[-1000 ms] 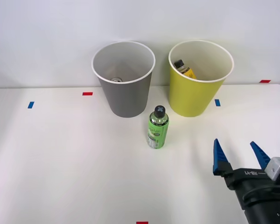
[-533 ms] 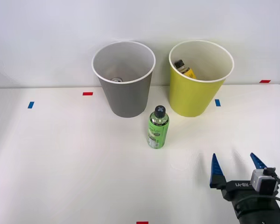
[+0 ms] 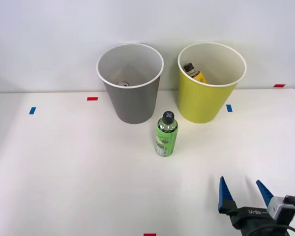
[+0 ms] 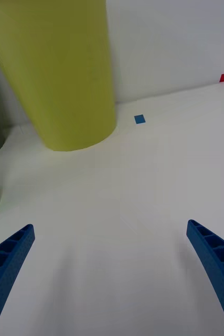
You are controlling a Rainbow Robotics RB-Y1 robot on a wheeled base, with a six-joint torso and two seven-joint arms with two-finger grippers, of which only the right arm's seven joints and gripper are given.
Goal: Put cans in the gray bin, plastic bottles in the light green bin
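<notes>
Near the table's front edge, the right gripper has drawn back and lower from where it hovered a second ago, its blue fingers spread wide and empty. Bare white table lies open around it. A green bottle stands well ahead to its left, before the gray bin and light green bin, which holds a yellow plastic bottle.

A plain white wall rises behind the white worktop; small red and blue tape marks dot its 9-to-3 o'clock far edge.
</notes>
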